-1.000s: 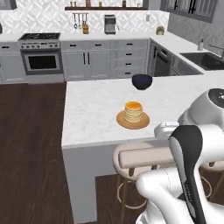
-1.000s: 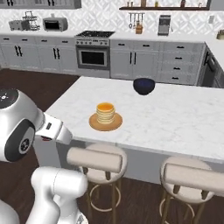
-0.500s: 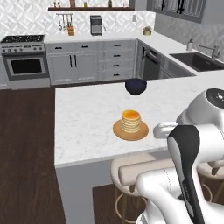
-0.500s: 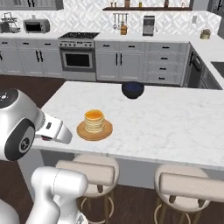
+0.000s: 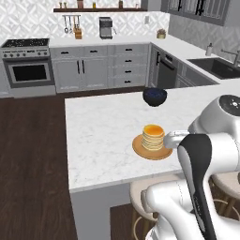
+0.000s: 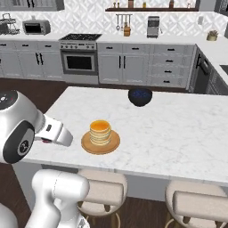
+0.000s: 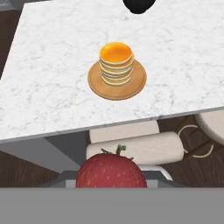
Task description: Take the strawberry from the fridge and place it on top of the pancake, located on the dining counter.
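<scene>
The base has driven closer; the dining counter (image 5: 98, 136) now looms nearer. The gripper (image 7: 111, 177) is grasping the strawberry (image 7: 111, 170), with the pancake (image 7: 116, 63) just ahead, so placement is imminent.

The pancake (image 6: 100, 132) stack sits on its plate (image 6: 113, 144) on the dining counter (image 6: 178, 133) (a dark bowl (image 6: 140, 96) stands well behind), stools (image 6: 101, 193) below.
</scene>
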